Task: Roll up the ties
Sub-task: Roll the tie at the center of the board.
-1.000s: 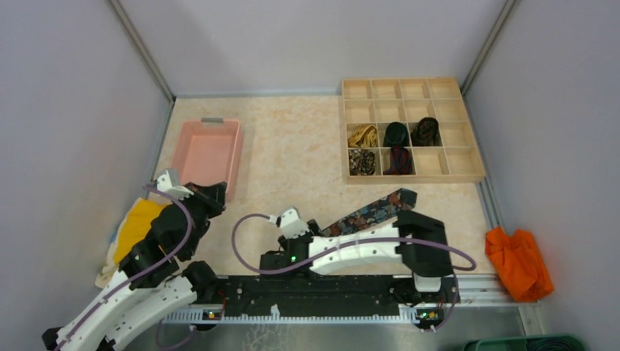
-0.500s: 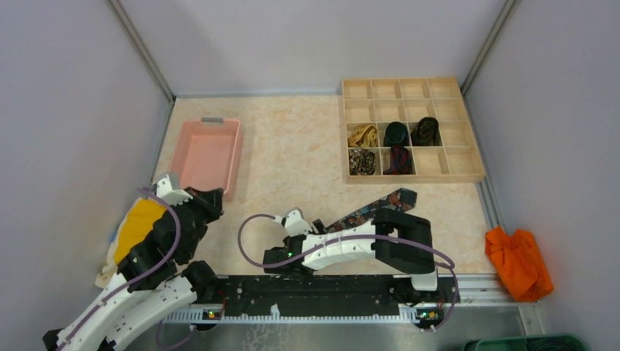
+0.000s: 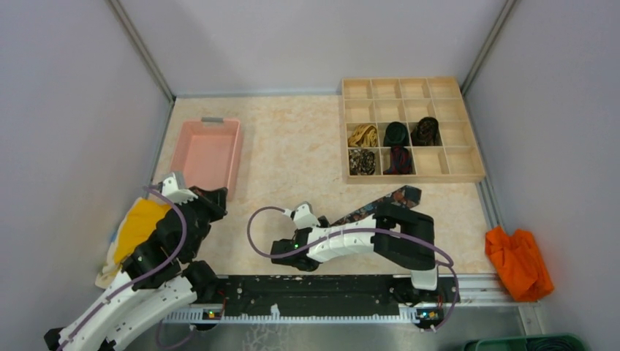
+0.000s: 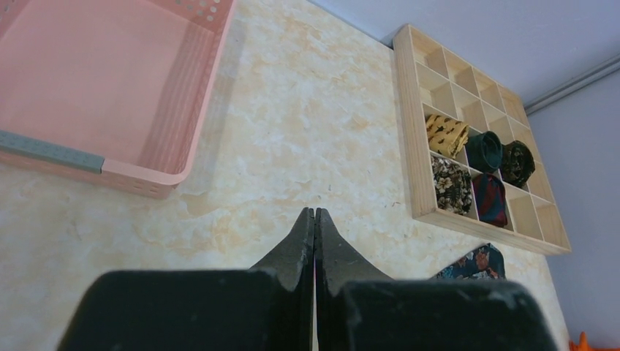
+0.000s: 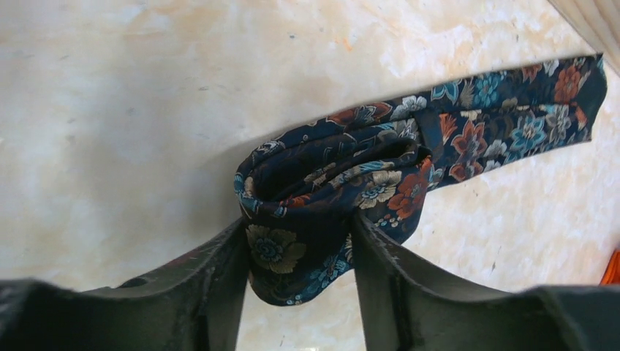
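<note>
Held in right hand (image 5: 300, 256): navy floral tie (image 5: 343, 183), one end coiled loosely, tail flat on tabletop (image 5: 110, 110). Left hand (image 4: 315, 219) shut, apparently empty.

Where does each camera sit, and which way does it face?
Top external: fixed above and behind, looking down on the table; left arm and right arm both show.
Left wrist: on the left arm, looking forward across the table to the pink bin and wooden organizer; shut left gripper in view.
Right wrist: on the right arm, looking down at the floral tie, its rolled end pinched in the right gripper.
Shared: all three show the floral tie.
</note>
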Tool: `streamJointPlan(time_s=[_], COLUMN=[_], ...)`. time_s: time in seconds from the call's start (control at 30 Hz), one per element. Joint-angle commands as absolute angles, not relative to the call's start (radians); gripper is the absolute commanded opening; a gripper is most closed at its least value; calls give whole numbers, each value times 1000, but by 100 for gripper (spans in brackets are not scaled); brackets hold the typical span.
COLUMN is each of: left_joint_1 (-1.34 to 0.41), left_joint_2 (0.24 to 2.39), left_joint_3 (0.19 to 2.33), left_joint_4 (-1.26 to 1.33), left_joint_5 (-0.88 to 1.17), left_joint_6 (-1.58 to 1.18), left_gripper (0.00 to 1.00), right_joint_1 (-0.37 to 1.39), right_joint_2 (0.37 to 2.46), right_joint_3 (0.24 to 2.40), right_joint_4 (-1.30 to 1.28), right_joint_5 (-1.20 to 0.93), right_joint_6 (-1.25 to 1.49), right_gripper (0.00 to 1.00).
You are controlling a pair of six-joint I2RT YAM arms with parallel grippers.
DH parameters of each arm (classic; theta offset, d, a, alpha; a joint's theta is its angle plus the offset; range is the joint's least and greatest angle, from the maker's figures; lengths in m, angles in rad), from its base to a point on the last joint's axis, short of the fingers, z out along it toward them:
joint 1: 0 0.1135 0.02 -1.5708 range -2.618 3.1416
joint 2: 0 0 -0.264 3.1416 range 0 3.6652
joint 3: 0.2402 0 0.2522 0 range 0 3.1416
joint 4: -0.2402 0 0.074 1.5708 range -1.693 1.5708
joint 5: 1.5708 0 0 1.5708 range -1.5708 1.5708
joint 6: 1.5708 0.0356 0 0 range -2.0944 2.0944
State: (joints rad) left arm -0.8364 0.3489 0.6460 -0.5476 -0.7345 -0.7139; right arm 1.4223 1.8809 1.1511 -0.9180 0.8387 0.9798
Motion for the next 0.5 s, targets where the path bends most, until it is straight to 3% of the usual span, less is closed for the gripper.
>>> streamJointPlan(time_s=[0.0,0.2,0.47], left_joint_1=[-841,-841,-841], left_joint_2=[353,366,355], left_joint_3=[628,621,638], left_joint_4=[-494,-480,-490], left_joint_5=[-702,-696,-692], left_joint_6=[-681,-679,-668], left_gripper=[0,0,0], right_joint_1=[1371,1345,1339], right_joint_2=[1852,1800,1642], right_joint_3=[1113,1066,1001], right_joint_4=[-874,-787,-482], right_joint_5=[824,811,578], right_joint_6=[987,927,722], right_gripper=[45,30,26])
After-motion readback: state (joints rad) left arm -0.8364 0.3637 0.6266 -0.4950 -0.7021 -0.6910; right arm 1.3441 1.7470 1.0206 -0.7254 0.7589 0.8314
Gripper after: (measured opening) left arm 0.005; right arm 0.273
